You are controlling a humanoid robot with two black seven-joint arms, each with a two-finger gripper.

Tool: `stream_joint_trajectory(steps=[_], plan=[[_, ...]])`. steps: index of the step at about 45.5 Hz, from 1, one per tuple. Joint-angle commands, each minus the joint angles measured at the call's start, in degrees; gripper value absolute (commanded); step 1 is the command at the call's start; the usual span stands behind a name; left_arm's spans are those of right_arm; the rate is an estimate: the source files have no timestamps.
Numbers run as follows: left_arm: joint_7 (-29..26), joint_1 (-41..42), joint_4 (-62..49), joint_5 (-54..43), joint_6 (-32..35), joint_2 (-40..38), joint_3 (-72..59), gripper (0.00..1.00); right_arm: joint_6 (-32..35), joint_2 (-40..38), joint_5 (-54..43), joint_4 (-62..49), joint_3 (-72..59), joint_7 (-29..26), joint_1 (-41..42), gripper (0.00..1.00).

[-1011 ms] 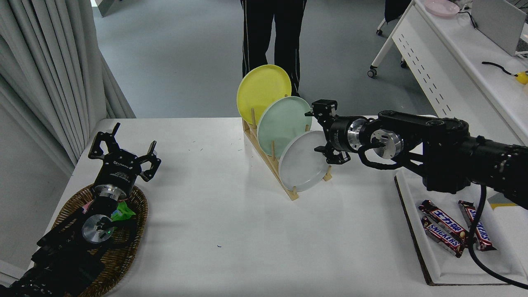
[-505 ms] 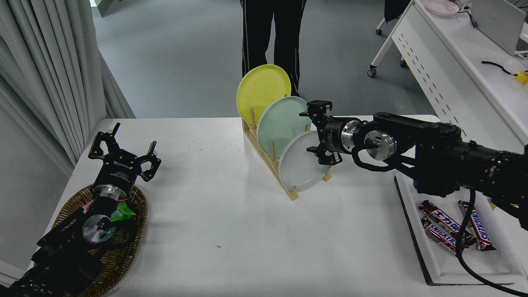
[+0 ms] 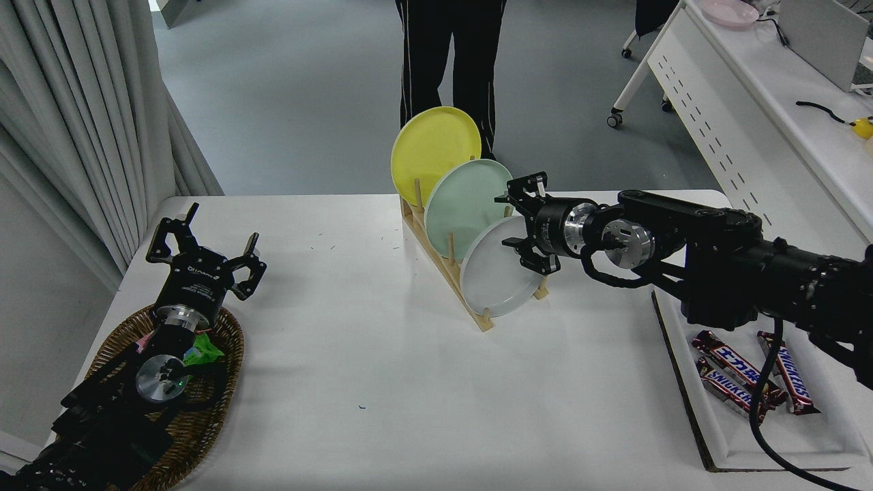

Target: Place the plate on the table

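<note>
My left end effector (image 3: 204,256) is parked at the far left just beyond the brown wicker basket (image 3: 225,341), fingers spread, holding nothing. Middle of the big white worktop (image 3: 341,327) there's a light wooden peg rack (image 3: 447,269) with three plates standing on edge: round yellow plate (image 3: 426,146) at the far end, mint green plate (image 3: 464,201) in the middle, and the plain pale grey-white plate (image 3: 494,279) nearest. My right end effector (image 3: 522,225) is at that grey-white plate's upper right rim, fingers apart around the edge, not clamped yet. Snickers bars (image 3: 740,382) sit in the white tray (image 3: 750,443) at the near right.
</note>
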Motion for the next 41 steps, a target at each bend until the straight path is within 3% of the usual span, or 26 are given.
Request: stream_joint_trajectory(steps=[1, 27, 41], plan=[[0.0, 0.0, 0.0, 0.0, 0.0, 0.0, 0.0, 1.00, 0.0, 0.0, -0.1, 0.0, 0.4, -0.1, 0.0, 0.56], [0.0, 0.0, 0.0, 0.0, 0.0, 0.0, 0.0, 1.00, -0.1, 0.1, -0.1, -0.8, 0.4, -0.6, 0.0, 0.39], [0.0, 0.0, 0.0, 0.0, 0.0, 0.0, 0.0, 1.00, -0.1, 0.3, -0.1, -0.9, 0.4, -1.2, 0.0, 0.35]])
